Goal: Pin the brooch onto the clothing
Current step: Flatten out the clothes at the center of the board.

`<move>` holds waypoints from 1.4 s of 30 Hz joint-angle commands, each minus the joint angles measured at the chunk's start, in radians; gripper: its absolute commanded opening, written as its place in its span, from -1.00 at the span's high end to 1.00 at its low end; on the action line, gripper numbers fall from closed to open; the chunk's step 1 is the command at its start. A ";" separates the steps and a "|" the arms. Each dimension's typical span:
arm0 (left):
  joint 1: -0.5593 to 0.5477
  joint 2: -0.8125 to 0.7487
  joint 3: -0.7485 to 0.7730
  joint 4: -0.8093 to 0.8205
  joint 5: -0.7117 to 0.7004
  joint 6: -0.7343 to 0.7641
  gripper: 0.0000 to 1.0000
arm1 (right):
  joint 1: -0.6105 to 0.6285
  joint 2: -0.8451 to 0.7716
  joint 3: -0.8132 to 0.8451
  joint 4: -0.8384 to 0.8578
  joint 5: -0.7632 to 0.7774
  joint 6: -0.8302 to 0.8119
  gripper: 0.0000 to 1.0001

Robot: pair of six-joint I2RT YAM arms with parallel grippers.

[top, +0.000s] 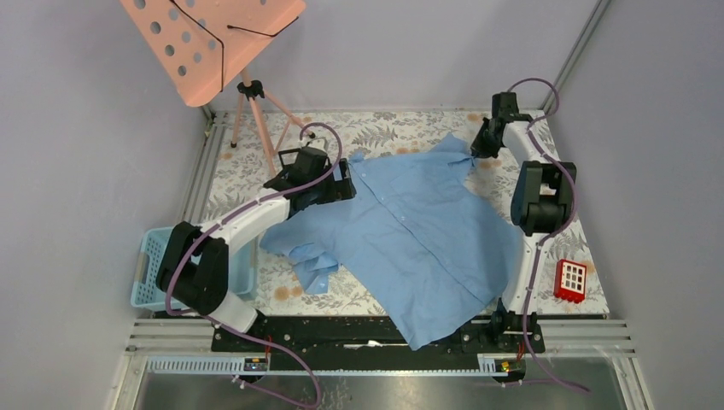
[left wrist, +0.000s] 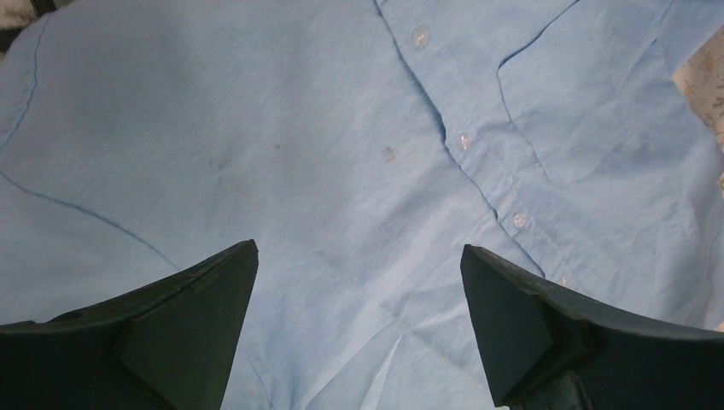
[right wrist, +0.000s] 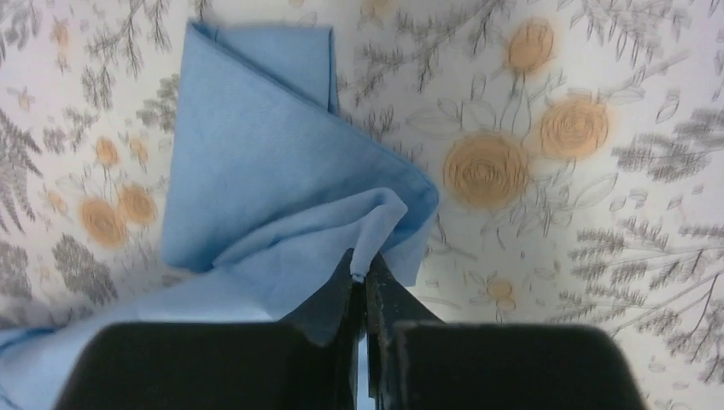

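One light blue shirt [top: 418, 231] lies spread, front up, across the middle of the floral tabletop [top: 384, 128], its hem hanging over the near edge between the two arm bases; one sleeve is bunched at its left side. There are two pincers. The left pincer [left wrist: 359, 249] hangs over the shirt's front with its jaws spread wide and nothing between them; in its wrist view three white buttons [left wrist: 420, 36] show clearly along the placket, with one chest pocket [left wrist: 589, 94] beside them. The right pincer [right wrist: 365, 278] is at the shirt's far right corner, its jaws pressed together on a fold of the blue fabric. One pale blue basket [top: 149, 256] sits at the left edge; one small red gridded object [top: 570, 280] lies at the right edge; one pink perforated stand [top: 205, 43] rises at the far left.
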State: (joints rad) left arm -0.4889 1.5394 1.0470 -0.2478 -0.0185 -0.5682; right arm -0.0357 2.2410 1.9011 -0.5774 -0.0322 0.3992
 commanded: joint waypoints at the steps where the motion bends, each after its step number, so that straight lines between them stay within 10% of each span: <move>1: 0.011 -0.092 -0.048 0.027 -0.003 -0.018 -0.97 | 0.016 -0.275 -0.223 0.116 -0.083 0.006 1.00; 8: 0.012 -0.186 -0.127 0.054 -0.001 -0.057 -0.97 | 0.221 -0.737 -0.809 0.221 0.128 0.042 0.94; 15: 0.013 -0.220 -0.160 0.039 0.014 -0.058 -0.97 | 0.453 -1.079 -1.165 0.139 0.334 0.159 -0.25; 21: 0.012 -0.246 -0.178 0.034 0.014 -0.068 -0.97 | 0.451 -1.218 -1.050 -0.021 0.538 0.067 -0.95; 42: 0.013 -0.295 -0.268 0.021 -0.002 -0.060 -0.98 | 0.086 -0.386 -0.357 -0.055 0.264 -0.132 -0.65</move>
State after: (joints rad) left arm -0.4824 1.2800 0.7891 -0.2497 -0.0139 -0.6373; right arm 0.0906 1.7565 1.4284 -0.5529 0.3450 0.3084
